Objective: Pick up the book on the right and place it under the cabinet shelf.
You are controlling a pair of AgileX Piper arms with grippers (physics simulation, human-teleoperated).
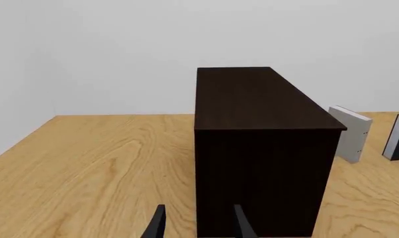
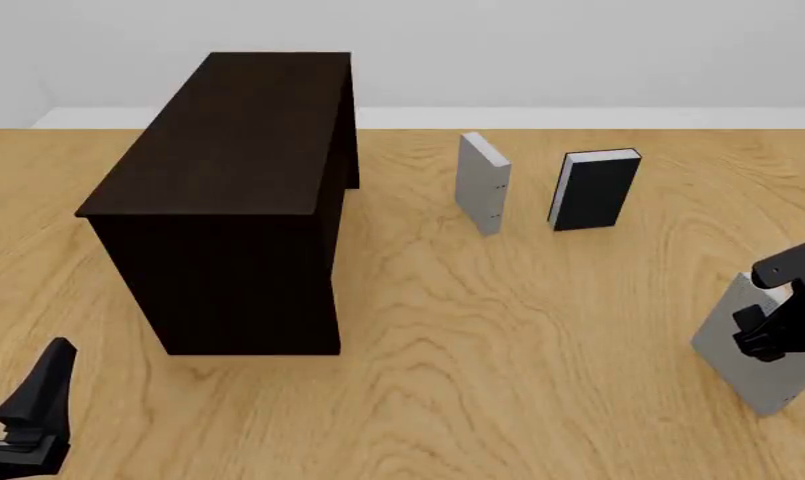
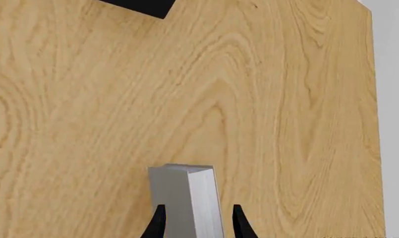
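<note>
Book [image 2: 749,355]: grey, upright, slightly tilted, long axis near vertical.
Right gripper [image 3: 196,220]: fingers astride the book's top edge; contact unclear.
Left gripper [image 1: 196,225]: spread, empty.

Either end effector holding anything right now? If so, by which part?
The right end effector straddles the top edge of the grey book on the right; whether it has clamped cannot be told. The left end effector is open and holds nothing.

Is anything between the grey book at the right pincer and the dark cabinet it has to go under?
Nothing visible blocks it. The right pincer straddles the grey book. Bare table lies between it and the cabinet. The other grey book and the black book stand farther back, off that line.
</note>
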